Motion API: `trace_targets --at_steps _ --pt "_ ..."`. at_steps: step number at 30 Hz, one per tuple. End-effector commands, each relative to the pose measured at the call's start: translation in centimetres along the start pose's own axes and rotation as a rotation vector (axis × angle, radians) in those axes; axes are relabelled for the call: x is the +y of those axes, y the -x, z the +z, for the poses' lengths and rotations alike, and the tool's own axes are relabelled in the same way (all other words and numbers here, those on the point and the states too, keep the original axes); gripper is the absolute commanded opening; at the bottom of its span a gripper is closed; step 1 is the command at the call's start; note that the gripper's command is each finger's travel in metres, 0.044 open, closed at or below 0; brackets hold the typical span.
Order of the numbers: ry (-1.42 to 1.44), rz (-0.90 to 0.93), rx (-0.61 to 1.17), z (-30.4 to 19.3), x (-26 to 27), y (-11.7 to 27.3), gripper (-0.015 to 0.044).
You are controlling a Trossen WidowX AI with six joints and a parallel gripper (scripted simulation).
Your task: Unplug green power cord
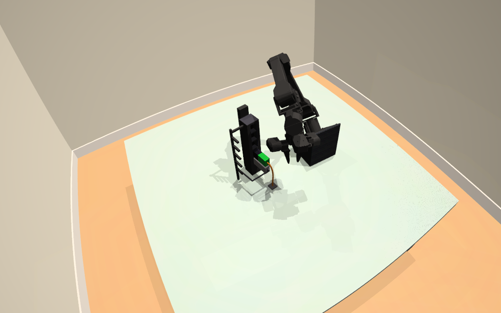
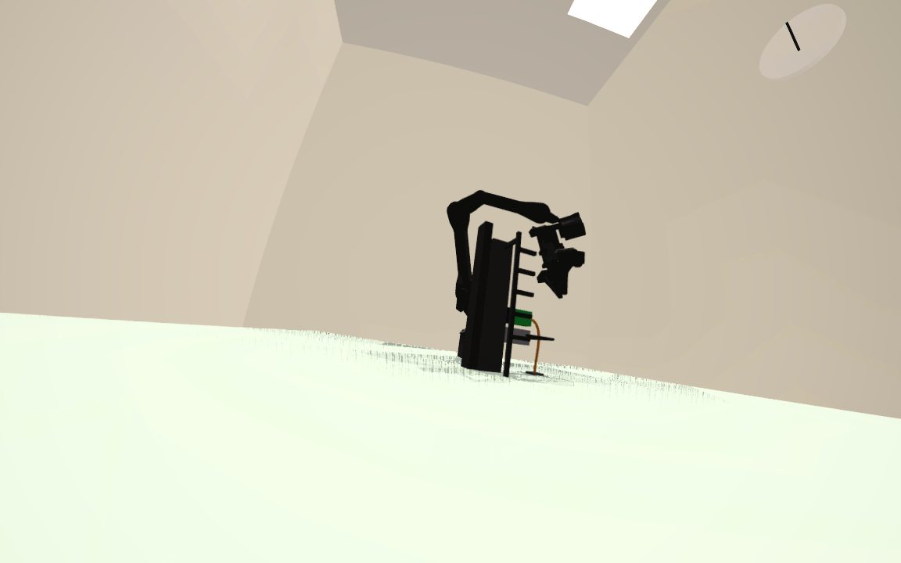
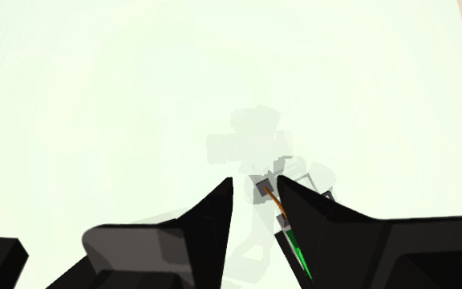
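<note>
The green plug (image 1: 264, 157) (image 2: 522, 317) (image 3: 298, 250) sits at a low socket of the upright black power strip (image 1: 246, 148) (image 2: 489, 301), above a grey block (image 1: 258, 166). Its orange cord (image 1: 272, 174) (image 2: 538, 342) (image 3: 275, 201) curves down to a small dark plate (image 1: 272, 186) (image 2: 534, 373) on the table. My gripper (image 1: 293, 161) (image 2: 559, 295) (image 3: 254, 181) is part open and empty, pointing down. It is apart from the plug, on the cord side of the strip and higher than the plug. In the wrist view the right finger hides most of the plug.
A thin black frame with several prongs (image 1: 234, 155) (image 2: 515, 280) stands beside the strip, on the side away from my gripper in the top view. A black slatted block (image 1: 324, 144) stands by the arm's base, behind my gripper. Walls surround the pale table (image 1: 244, 253).
</note>
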State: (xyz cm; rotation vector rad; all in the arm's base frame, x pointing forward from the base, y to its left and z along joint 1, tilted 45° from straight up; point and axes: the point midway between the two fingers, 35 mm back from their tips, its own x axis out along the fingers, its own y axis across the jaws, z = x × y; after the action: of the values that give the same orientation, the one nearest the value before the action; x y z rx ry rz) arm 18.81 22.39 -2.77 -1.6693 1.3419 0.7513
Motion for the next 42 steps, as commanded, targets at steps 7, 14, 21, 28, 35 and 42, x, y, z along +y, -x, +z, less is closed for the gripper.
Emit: trace_targets --at_steps 7,14,21,28,35,42 --pt "0.397 0.146 0.241 -8.4 -5.8 -4.9 0.0160" --pt "0.397 0.146 0.241 -8.4 -5.6 -4.9 0.0160" --pt "0.398 0.146 0.241 -9.0 -6.0 -4.7 0.0160" --pt "0.398 0.146 0.241 -10.0 -6.5 -4.5 0.0160" --pt "0.398 0.146 0.242 -11.0 -7.0 -4.3 0.0160" --pt "0.398 0.146 0.244 -12.0 -7.4 -4.1 0.0160"
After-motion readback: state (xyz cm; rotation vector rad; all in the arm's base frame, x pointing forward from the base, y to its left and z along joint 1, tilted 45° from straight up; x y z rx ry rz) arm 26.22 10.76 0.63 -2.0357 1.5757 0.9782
